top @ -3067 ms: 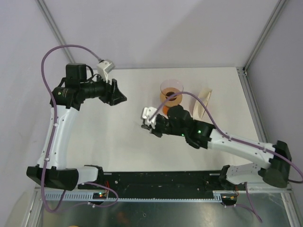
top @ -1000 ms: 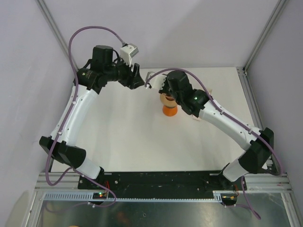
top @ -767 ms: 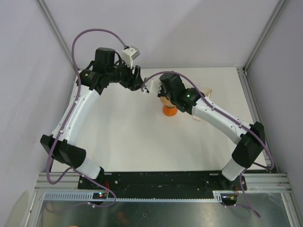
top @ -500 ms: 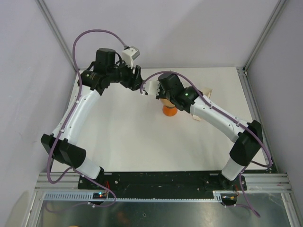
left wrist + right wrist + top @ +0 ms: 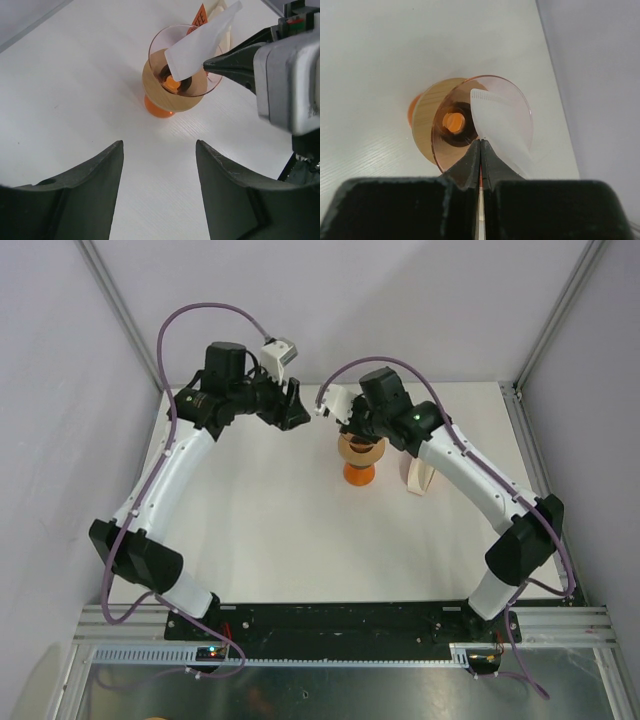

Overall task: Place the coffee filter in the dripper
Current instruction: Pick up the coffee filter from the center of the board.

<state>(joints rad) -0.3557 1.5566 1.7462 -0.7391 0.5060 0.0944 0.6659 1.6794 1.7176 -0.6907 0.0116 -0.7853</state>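
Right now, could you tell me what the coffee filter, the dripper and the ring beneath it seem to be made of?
The coffee filter looks like thin matte white paper, its edge crimped. The dripper is clear, glossy and pink-tinted: glass or plastic, I cannot tell. The ring looks like matte pale wood, faintly grained.

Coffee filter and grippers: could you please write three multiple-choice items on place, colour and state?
1. Where is the coffee filter? A) lying flat, released B) in the right gripper, at the dripper mouth C) under the dripper
2. Its colour? A) white B) brown C) orange
3. The left gripper is: A) open, empty B) shut on the filter C) shut on the dripper
Answers: B, shut jaws pinch it there; A, the paper shows white; A, its jaws stand apart, nothing between.
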